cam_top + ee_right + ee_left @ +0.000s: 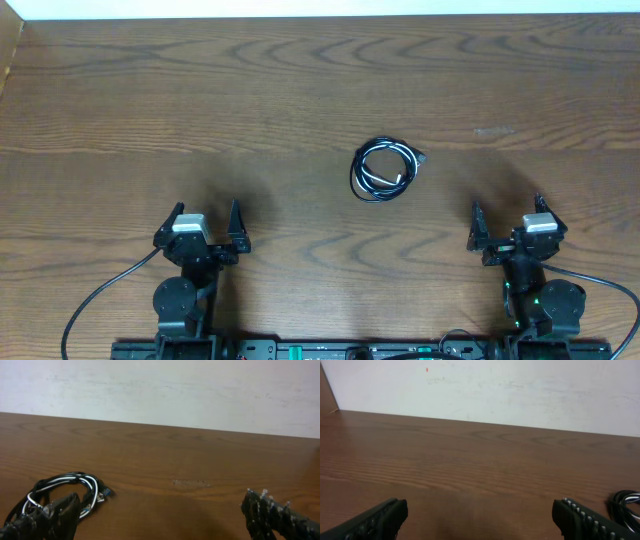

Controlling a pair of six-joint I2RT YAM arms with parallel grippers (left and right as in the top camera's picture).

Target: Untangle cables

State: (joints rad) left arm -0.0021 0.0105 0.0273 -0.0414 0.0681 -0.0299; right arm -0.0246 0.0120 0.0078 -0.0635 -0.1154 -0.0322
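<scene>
The cables (pixel 372 182) lie as one small, tight coil on the counter (pixel 300 80). They sit a little right of the middle, ahead of both arms and nearer the right one. Most of the strands are black and one is white, and a small plug end (pixel 420 157) pokes out at the coil's right side.

The left gripper (pixel 208 208) is spread wide and holds nothing. The right gripper (pixel 507 205) is the same. Both hover near the robot's base, well apart from the coil. In the right wrist view the coil sits just past the left finger. In the left wrist view only a sliver of it shows at the far right edge.

Nothing has been pulled apart yet, so the task looks to be at its very start.

The main risk is in the first grasp. The strands are thin and packed together (it is hard to tell which loop passes over which), so a gripper closing on the bundle could catch several cords at once. It would then drag the whole coil across the counter instead of freeing one strand.

Pulling on a plug end while the other gripper pins nothing could tighten the loops into a knot. A finger coming down too steeply might also press a cord flat against the wood and slide off it.
</scene>
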